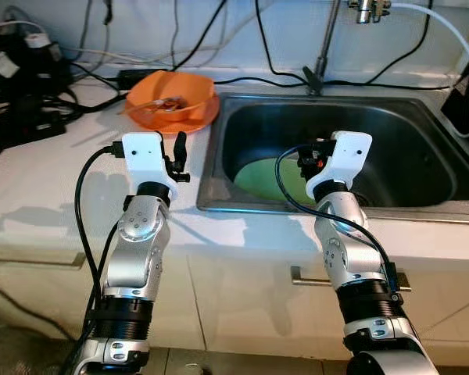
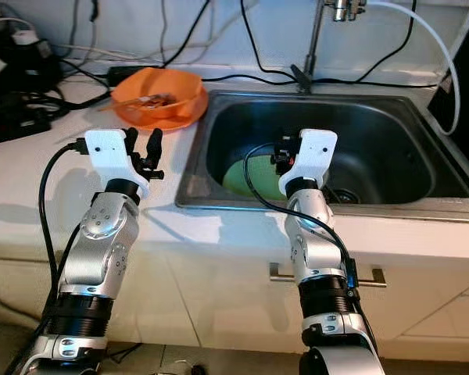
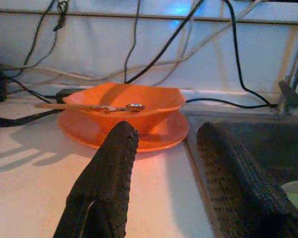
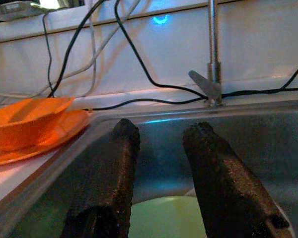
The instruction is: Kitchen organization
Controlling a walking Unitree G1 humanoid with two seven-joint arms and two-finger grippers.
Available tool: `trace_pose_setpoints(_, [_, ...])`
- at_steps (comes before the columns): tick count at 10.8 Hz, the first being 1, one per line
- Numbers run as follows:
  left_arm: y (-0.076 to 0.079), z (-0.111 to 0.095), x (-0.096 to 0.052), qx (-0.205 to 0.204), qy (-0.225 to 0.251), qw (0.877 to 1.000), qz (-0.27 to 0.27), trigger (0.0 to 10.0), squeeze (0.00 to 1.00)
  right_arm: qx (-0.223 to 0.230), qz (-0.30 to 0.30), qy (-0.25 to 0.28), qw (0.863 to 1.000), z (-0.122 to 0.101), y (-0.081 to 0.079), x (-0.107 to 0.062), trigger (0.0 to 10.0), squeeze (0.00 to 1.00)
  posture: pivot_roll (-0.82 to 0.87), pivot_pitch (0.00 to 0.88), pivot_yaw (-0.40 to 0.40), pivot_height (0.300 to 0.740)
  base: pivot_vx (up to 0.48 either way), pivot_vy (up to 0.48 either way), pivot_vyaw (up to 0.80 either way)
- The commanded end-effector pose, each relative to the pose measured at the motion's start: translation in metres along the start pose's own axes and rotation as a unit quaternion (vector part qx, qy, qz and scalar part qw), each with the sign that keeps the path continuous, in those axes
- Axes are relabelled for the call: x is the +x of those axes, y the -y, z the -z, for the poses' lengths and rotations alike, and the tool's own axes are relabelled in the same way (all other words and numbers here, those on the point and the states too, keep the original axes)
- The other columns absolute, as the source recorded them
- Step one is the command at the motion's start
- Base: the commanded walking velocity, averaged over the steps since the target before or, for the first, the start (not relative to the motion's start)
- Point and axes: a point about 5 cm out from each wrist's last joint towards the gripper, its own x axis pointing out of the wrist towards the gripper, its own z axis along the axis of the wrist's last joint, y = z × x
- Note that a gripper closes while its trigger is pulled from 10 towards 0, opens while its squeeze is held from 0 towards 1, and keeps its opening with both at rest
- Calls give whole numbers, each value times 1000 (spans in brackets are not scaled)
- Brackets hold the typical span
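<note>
A robot stands at a white kitchen counter (image 1: 47, 195) with both arms raised over its front edge. The left gripper (image 3: 164, 163) hovers above the counter, its two black fingers spread apart and holding nothing. Straight ahead of it, near the back wall, sits an orange bowl (image 1: 172, 95) stacked on an orange plate (image 3: 164, 135), with a spoon (image 3: 97, 106) lying across the bowl's rim. The stack stands just beside the left edge of the steel sink (image 1: 422, 148), well apart from the fingers.

The right gripper (image 4: 161, 163) hangs over the front of the sink, fingers also parted and empty. A pale green plate (image 1: 270, 178) lies flat on the sink floor, below and just beyond its fingertips. A tap (image 1: 328, 39) rises behind the sink, and black cables (image 1: 31, 86) trail along the wall.

The step in hand looks like reaching for the dishes. To do it well, the right gripper would need to drop low and catch the green plate by its rim, since it lies flat against the steel. The left should approach the orange stack level, so the spoon does not tip off.
</note>
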Motion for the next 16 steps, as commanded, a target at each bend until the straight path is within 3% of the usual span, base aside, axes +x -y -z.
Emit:
trace_pose_setpoints(1, [-1, 0, 1, 3, -2, 1000, -7, 10000, 0, -1, 5, -4, 1000, -1, 2, -1, 10000, 0, 94, 0, 41, 740, 0, 0, 438])
trace_pose_setpoints(10, [-9, 1, 5, 10, -15, 999, -33, 10000, 0, -2, -4, -8, 1000, -3, 0, 2, 10000, 0, 96, 0, 33, 740, 60, 0, 198])
trace_pose_setpoints(16, [2, -3, 6, -6, 2, 1000, -8, 10000, 0, 14, 4, -16, 1000, -1, 3, 3, 10000, 0, 94, 0, 28, 740, 0, 0, 0])
